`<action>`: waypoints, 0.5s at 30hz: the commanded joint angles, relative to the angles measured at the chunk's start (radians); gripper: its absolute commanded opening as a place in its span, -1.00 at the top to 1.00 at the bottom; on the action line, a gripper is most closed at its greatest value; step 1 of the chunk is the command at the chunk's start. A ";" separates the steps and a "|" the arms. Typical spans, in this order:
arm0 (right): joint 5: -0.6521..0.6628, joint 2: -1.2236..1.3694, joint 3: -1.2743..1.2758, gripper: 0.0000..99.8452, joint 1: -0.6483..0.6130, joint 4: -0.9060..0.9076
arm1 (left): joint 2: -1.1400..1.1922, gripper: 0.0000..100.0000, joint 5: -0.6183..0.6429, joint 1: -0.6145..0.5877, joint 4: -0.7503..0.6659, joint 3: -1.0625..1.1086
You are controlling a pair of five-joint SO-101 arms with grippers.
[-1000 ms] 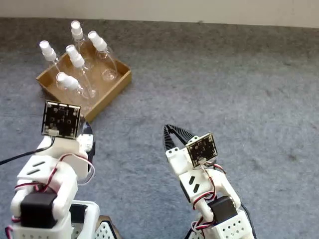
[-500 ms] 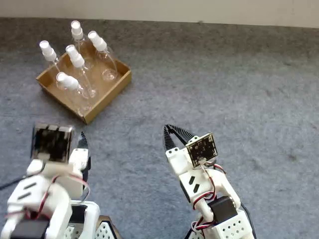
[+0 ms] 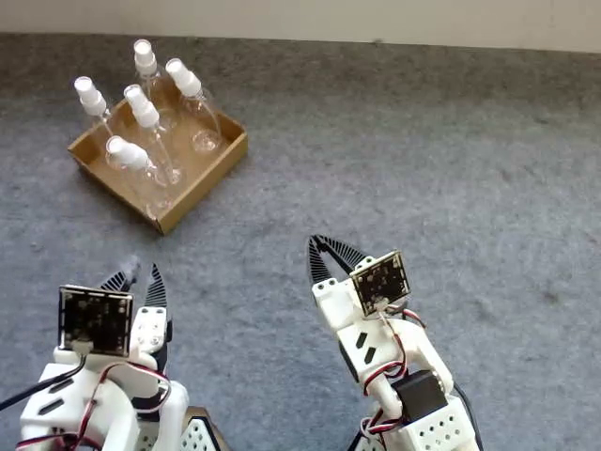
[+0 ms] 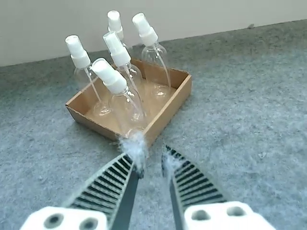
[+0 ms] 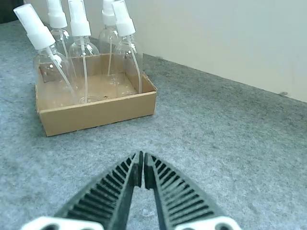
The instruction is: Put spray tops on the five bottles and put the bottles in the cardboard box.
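Note:
The cardboard box [image 3: 207, 183] sits at the far left of the grey carpet. Several clear bottles [image 3: 150, 122] with white spray tops stand upright inside it. My left gripper [image 3: 138, 274] is near the front edge, well short of the box, shut with nothing between its fingers. In the left wrist view the box [image 4: 165, 112] and bottles [image 4: 127, 103] lie just beyond the left gripper [image 4: 151, 160]. My right gripper [image 3: 315, 244] is at the front centre, shut and empty. The right wrist view has the right gripper [image 5: 143, 163] pointing at the box [image 5: 96, 115] and bottles [image 5: 79, 48].
Bare grey carpet [image 3: 423, 160] covers the table to the right of the box. A pale wall [image 5: 230, 33] borders the far edge. A tuft of fuzz [image 4: 134, 146] clings to one left fingertip.
The left arm has drawn back from the box toward the near edge, bringing its gripper into view. The right arm and the bottles have not moved.

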 commanded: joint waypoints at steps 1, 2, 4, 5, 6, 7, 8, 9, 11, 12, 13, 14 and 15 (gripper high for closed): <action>0.002 -0.005 0.127 0.99 0.015 -0.022 | -0.027 0.99 -0.008 0.016 -0.003 0.068; 0.002 -0.005 0.127 0.99 0.015 -0.022 | -0.028 0.99 -0.008 0.016 -0.003 0.088; 0.002 -0.005 0.127 0.99 0.015 -0.022 | -0.031 0.99 -0.009 0.016 -0.003 0.128; 0.002 -0.005 0.127 0.99 0.015 -0.022 | -0.031 0.99 -0.009 0.016 -0.003 0.143; 0.002 -0.005 0.127 0.99 0.015 -0.022 | -0.031 0.99 -0.009 0.016 -0.008 0.157; 0.002 -0.005 0.127 0.99 0.015 -0.022 | -0.031 0.99 -0.009 0.016 -0.023 0.170; 0.002 -0.005 0.127 0.99 0.015 -0.022 | -0.031 0.99 -0.009 0.016 -0.041 0.188; 0.002 -0.005 0.127 0.99 0.015 -0.022 | -0.031 0.99 -0.009 0.016 -0.060 0.209; 0.002 -0.005 0.127 0.99 0.015 -0.022 | -0.031 0.99 -0.009 0.016 -0.098 0.271; 0.002 -0.005 0.127 0.99 0.015 -0.022 | -0.031 0.99 -0.009 0.016 -0.118 0.308; 0.002 -0.005 0.127 0.99 0.015 -0.022 | -0.031 0.99 -0.009 0.016 -0.140 0.351; 0.002 -0.005 0.127 0.99 0.015 -0.022 | -0.031 0.99 -0.009 0.016 -0.161 0.394; 0.002 -0.005 0.127 0.99 0.015 -0.021 | -0.031 0.99 -0.009 0.016 -0.183 0.437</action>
